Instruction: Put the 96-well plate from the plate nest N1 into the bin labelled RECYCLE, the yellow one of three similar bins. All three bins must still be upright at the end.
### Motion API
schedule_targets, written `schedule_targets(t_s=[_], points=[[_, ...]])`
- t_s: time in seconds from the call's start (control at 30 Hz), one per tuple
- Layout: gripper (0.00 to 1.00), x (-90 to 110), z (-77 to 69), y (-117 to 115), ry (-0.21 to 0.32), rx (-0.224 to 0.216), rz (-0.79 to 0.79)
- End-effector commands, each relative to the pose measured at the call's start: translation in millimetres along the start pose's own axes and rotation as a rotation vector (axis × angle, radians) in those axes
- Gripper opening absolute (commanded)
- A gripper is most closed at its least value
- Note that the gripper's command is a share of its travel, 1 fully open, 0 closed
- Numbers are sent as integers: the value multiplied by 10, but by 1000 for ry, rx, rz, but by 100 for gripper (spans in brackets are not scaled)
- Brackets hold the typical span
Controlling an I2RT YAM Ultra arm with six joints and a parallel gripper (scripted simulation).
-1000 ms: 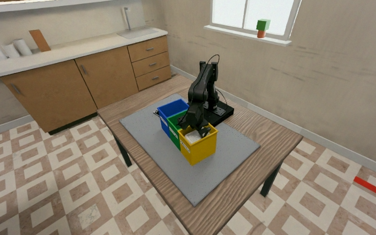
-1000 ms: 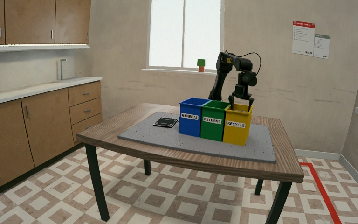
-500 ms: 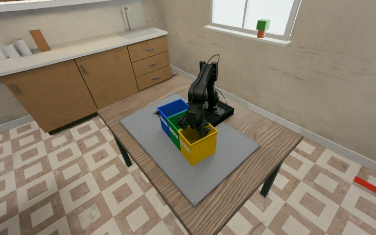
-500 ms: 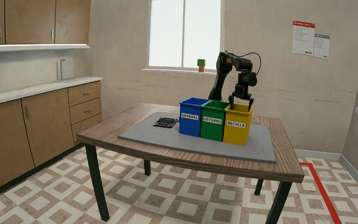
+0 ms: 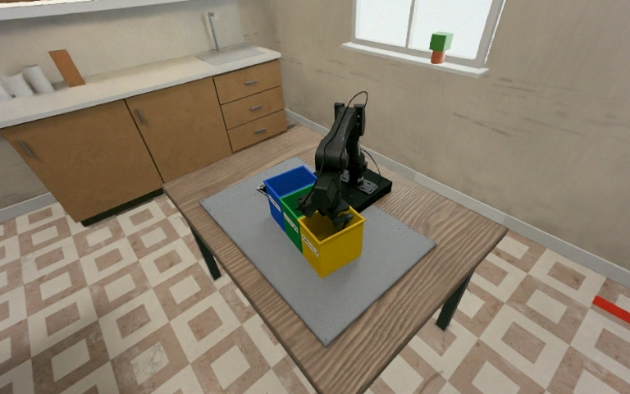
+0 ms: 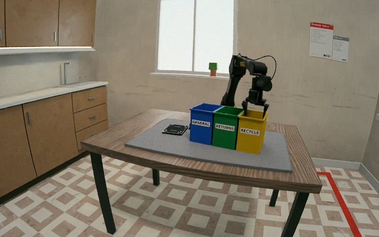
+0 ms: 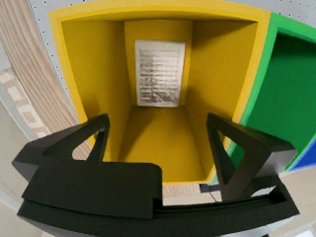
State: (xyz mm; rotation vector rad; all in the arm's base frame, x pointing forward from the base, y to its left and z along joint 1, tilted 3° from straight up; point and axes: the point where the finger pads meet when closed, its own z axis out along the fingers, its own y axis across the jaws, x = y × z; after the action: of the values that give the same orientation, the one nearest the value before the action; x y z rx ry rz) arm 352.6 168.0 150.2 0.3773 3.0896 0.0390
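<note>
The yellow bin labelled RECYCLE (image 6: 250, 131) stands upright at the right end of a row of three bins; it also shows in the top view (image 5: 331, 240) and fills the wrist view (image 7: 158, 94). The white 96-well plate (image 7: 159, 73) lies deep inside the yellow bin, against its far wall. My gripper (image 7: 158, 118) (image 6: 254, 108) is open and empty, its fingers spread just above the yellow bin's mouth. The black plate nest N1 (image 6: 175, 129) lies flat and empty on the grey mat, left of the blue bin.
The green RETURNS bin (image 6: 226, 130) and the blue GENERAL bin (image 6: 201, 127) stand upright, touching side by side left of the yellow one. The arm's black base (image 5: 367, 185) sits behind the bins. All rest on a grey mat on a wooden table.
</note>
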Motion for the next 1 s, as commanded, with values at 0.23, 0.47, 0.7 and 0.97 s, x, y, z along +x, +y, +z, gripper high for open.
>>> schedule_targets(t_s=[0.23,0.47,0.7,0.97], points=[[99,-92,-188,-20,-60,-26,6],[99,-92,-188,-20,-60,-26,6],[99,-92,-188,-20,-60,-26,6],[82,-92,-188,-20,-60,-26,6]])
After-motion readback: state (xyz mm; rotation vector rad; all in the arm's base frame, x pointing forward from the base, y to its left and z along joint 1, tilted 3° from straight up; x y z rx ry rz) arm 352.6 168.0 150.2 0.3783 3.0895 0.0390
